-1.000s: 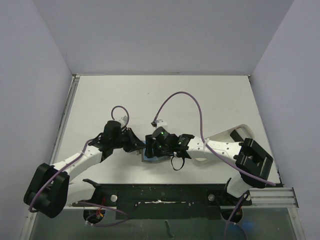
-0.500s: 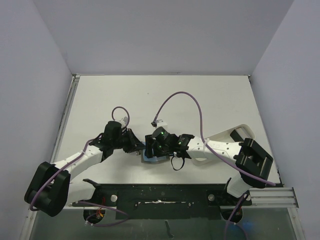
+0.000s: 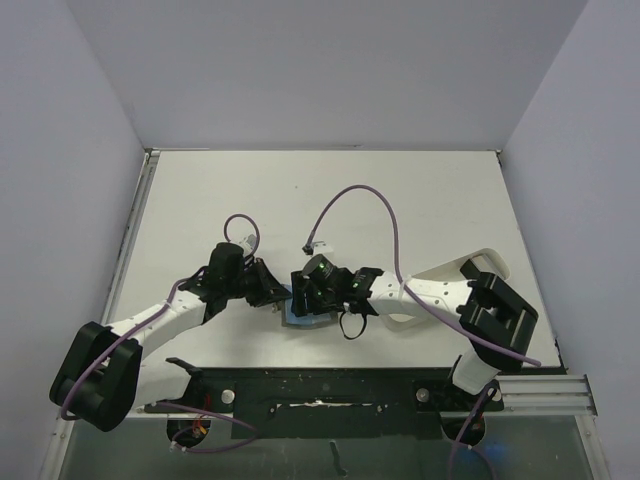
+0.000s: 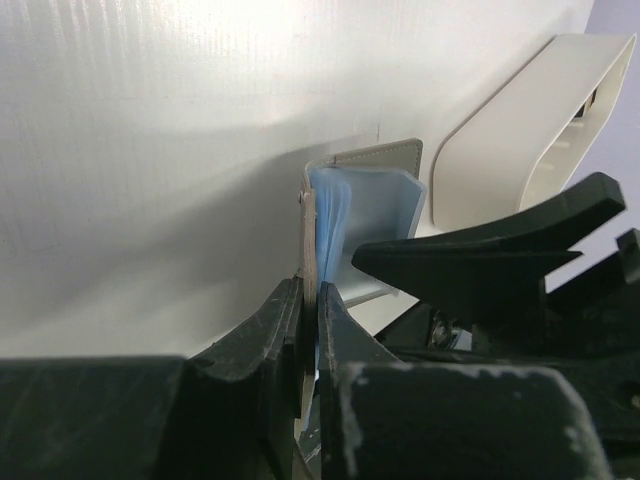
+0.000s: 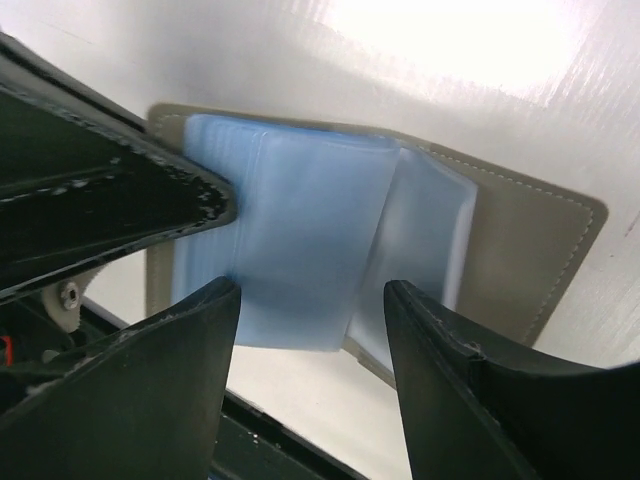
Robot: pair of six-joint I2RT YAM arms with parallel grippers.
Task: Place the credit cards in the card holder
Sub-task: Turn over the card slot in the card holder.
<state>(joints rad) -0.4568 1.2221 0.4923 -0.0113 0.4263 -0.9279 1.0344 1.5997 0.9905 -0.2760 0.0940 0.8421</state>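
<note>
I have the left gripper (image 4: 310,296) pinching the card holder (image 5: 540,240) by its cover, near the desk (image 3: 400,200) front edge, propping it open. The right gripper (image 5: 310,305) is spread above the blue sleeves (image 5: 300,220), empty.

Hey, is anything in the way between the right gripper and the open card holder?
Nothing visible does. The right gripper hangs open right over the card holder and its blue sleeves, with only a bare gap between. The left gripper, shut on the cover, sits off to the side.
</note>
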